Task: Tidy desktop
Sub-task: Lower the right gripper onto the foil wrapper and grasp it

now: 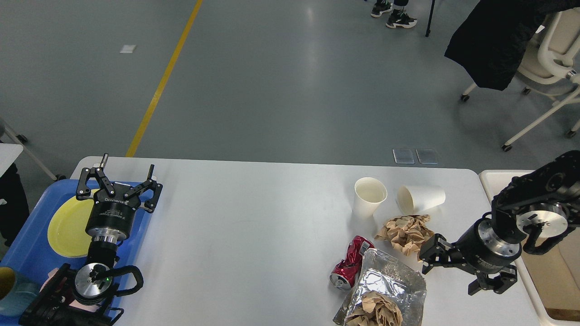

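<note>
The white desktop [249, 235] holds litter on its right half: an upright white paper cup [370, 197], a second paper cup [421, 198] lying on its side, a crumpled brown paper [406, 230], a crushed red can [351, 268], and a silver foil bag [389, 283] with another brown paper wad [374, 310] in its mouth. My right gripper [449, 278] is open and empty, low over the table just right of the foil bag and below the brown paper. My left gripper [118, 181] is open and empty above the blue tray's right edge.
A blue tray [27, 240] at the left edge holds a yellow plate [68, 226] and a teal mug [11, 290]. A cream bin [491, 179] stands against the table's right end, partly hidden by my right arm. A chair stands on the floor at far right.
</note>
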Robot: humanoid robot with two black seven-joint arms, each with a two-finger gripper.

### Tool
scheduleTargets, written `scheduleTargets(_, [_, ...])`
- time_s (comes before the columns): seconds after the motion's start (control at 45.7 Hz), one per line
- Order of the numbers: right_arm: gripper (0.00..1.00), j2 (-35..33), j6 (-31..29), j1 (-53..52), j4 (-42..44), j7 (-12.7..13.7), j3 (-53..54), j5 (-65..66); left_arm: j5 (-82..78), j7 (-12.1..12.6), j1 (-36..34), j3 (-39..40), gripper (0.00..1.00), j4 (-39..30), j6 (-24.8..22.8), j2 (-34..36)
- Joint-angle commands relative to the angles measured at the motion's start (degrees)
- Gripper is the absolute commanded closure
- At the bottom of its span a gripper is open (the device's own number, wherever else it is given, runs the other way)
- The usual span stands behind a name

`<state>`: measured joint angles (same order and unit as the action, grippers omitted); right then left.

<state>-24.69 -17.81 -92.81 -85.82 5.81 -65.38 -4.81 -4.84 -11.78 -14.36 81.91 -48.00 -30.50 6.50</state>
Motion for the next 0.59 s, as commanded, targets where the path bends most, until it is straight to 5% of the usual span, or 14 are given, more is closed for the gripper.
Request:
scheduleTargets(0.0, [0.03,0.43,4.18,5.44,0.48,-0.09,3.76,0.15,0.00,0.00,0.03,0.00,0.04,-0.08,0.00,0.00])
scheduleTargets(0.307, [0.04,0.78,9.37,13.09,4.87,-0.09,6.41,0.07,0.00,0.00,-0.05,0.00,0.04,-0.08,0.00,0.00])
scheduleTargets(0.569, [0.20,1.57,9.37,15.81,6.10,-0.01,9.39,-0.11,0.00,0.00,-0.05,0.00,0.04,0.01,0.00,0.00])
